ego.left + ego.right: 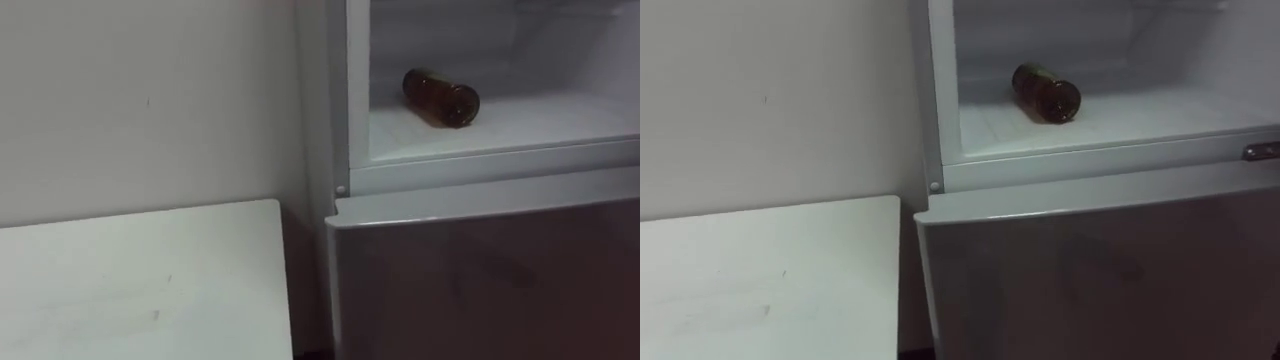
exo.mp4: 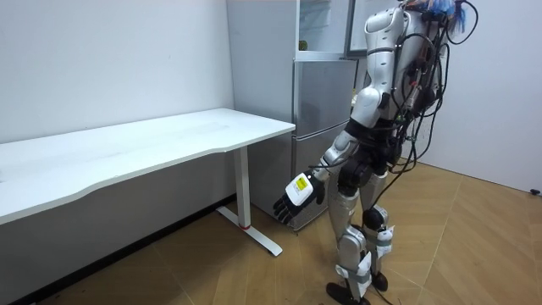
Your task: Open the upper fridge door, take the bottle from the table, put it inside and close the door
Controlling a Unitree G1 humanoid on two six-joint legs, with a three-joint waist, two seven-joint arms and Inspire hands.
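A brown bottle (image 1: 441, 97) (image 1: 1046, 92) lies on its side on the white floor of the open upper fridge compartment (image 1: 500, 130), its base turned toward the front right. No hand touches it. In the room view I stand close in front of the grey fridge (image 2: 318, 102), facing it. My left hand (image 2: 296, 196) hangs low beside my thigh with relaxed fingers and holds nothing.
The lower fridge door (image 1: 480, 280) is closed, just below the open compartment. A white table (image 1: 140, 280) (image 2: 169, 140) stands against the wall to the fridge's left, with a narrow gap between them. Wooden floor lies around me.
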